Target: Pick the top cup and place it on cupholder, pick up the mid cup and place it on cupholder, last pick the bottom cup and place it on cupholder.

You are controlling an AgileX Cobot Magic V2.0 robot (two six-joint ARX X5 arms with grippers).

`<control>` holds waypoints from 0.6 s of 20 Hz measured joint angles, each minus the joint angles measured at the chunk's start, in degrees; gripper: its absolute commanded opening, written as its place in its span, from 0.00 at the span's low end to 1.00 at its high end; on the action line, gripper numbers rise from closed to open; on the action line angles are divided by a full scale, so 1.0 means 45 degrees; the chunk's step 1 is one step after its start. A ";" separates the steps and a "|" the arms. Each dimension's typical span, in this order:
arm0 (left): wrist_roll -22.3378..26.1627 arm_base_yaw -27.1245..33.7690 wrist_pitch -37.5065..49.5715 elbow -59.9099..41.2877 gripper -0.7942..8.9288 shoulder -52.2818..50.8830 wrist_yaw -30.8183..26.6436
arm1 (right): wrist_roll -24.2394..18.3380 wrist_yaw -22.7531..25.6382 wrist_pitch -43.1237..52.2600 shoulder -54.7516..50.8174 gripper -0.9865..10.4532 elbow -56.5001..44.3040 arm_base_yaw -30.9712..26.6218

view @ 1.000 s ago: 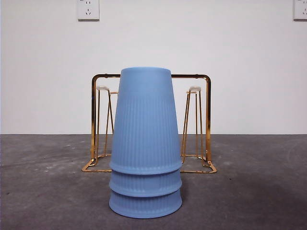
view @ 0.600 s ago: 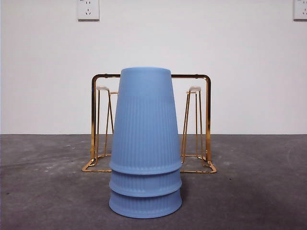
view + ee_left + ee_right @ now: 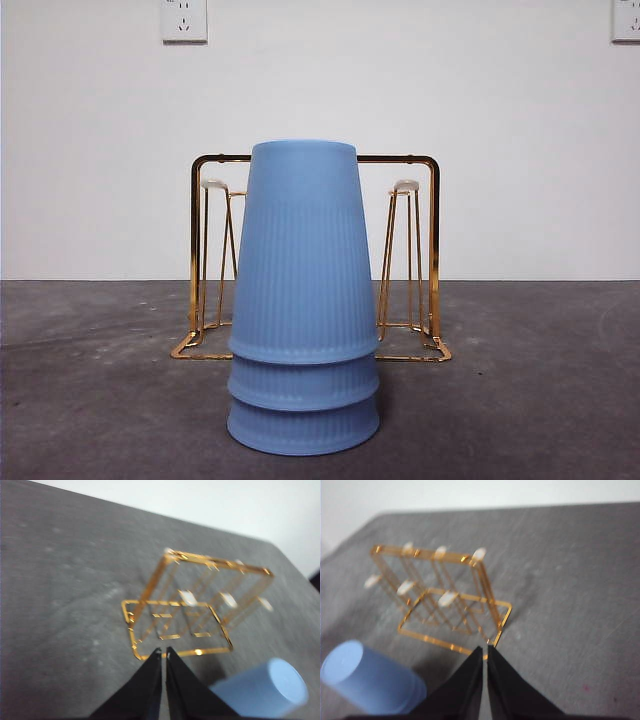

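Dark grey mottled tabletop (image 3: 90, 400), matte w/ faint lighter scuffs, runs back to a plain white wall (image 3: 420, 90); two white wall sockets up high, one at upper left (image 3: 184, 20), one cut off at the upper right corner (image 3: 626, 20). Stack of 3 blue ribbed cups, nested upside down, stands upright on the table at centre front: top cup (image 3: 303, 250) covers most of the stack, mid cup (image 3: 303, 385) shows only as a rim band below it, bottom cup (image 3: 303, 430) as the lowest band touching the table. Gold wire cupholder (image 3: 432, 250) sits just behind the stack, partly hidden by it, rectangular base flat on the table, arched frame upright, white-tipped prongs empty, no cup on it. Neither arm shows in the front view. Left gripper (image 3: 163, 652) hangs above the table near the cupholder's base, jaws pressed together, holding nothing; cup stack off to one side of it. Right gripper (image 3: 484, 650) likewise above the table near the other end of the base, jaws pressed together, nothing between them. Wrist views slightly blurred.
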 measured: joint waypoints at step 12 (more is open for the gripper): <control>0.2759 -0.2030 -0.3118 0.1690 0.09 0.1365 0.1321 | -0.2302 -0.0296 -0.3060 0.1792 0.09 0.1409 0.3245</control>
